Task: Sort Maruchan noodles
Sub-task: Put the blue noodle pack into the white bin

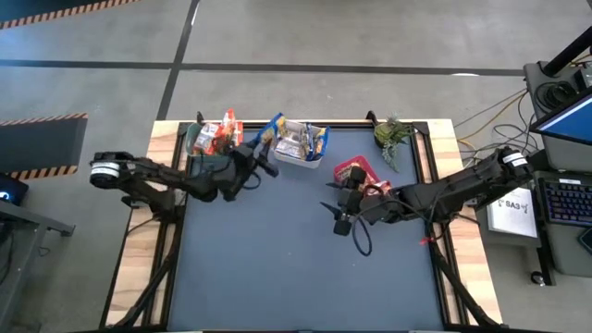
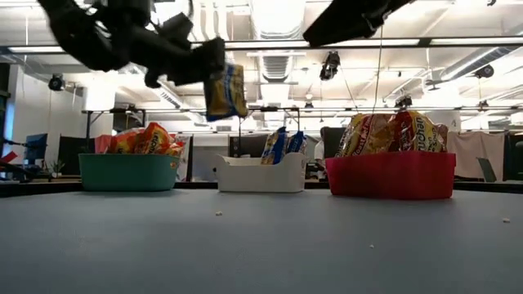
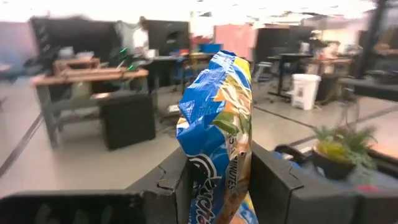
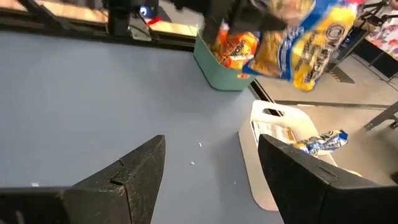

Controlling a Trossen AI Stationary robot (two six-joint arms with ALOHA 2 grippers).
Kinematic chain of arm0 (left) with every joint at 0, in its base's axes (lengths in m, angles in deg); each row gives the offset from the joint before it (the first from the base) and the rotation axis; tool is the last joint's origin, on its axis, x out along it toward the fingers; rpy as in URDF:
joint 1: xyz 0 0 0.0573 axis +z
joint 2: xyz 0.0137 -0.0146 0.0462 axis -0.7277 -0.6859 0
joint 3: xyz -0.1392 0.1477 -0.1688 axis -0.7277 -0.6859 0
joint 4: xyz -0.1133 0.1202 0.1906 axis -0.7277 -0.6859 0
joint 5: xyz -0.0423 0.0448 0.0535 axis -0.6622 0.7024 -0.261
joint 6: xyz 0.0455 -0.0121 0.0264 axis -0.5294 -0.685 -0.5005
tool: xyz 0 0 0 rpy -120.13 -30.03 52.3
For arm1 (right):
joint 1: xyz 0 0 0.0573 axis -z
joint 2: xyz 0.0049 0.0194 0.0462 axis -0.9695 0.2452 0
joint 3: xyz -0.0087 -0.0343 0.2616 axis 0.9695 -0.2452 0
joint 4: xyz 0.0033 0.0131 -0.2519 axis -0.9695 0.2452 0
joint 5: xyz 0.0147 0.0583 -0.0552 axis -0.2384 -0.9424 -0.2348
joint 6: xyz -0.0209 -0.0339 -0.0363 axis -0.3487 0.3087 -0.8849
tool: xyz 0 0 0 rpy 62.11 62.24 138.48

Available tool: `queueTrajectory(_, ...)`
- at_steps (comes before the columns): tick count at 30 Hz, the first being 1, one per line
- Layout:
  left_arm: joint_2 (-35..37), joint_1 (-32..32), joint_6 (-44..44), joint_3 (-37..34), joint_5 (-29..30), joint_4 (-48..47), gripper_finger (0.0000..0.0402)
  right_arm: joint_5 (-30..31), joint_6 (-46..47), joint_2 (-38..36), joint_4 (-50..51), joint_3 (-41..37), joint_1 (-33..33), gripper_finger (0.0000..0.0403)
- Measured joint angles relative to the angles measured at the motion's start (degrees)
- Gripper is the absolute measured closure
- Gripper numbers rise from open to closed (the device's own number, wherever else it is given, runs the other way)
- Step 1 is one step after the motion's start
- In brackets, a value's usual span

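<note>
My left gripper [image 1: 263, 155] is shut on a blue and yellow noodle packet [image 2: 226, 90] and holds it high over the table's far side, between the green bin [image 1: 205, 139] and the white bin [image 1: 301, 148]. My right gripper [image 4: 211, 155] hovers open with nothing between its fingers, near the red bin [image 1: 354, 171], and shows in the high view [image 1: 340, 215]. All three bins hold noodle packets. In the low view the green bin [image 2: 129, 171], the white bin [image 2: 261, 174] and the red bin [image 2: 391, 174] stand in a row on the table. My left gripper pinches the packet's two flat faces [image 3: 217, 155] between its two fingers [image 3: 175, 180]. The fingers come about level from the table's left. Most of the packet sticks out past the fingertips, crumpled and upright, lifted clear above the table [image 2: 226, 90].
A small green plant [image 1: 393, 137] lies at the table's far right corner. The table's blue mat [image 1: 277, 268] lies bare toward the near edge. Wooden borders [image 1: 139, 240] run along both sides.
</note>
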Motion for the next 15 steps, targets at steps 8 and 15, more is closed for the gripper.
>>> queueTrajectory(8, -8.76, 4.37, 7.22, 5.12, -0.10, -0.94, 0.0295, 1.02, 2.30, -1.38, 4.93, -1.07, 0.02, 0.0156)
queueTrajectory(15, -17.59, 5.11, 9.60, 10.98, 1.32, -0.79, 0.0295, 0.99, 2.44, -3.60, 5.18, -3.63, 0.00, 0.0156)
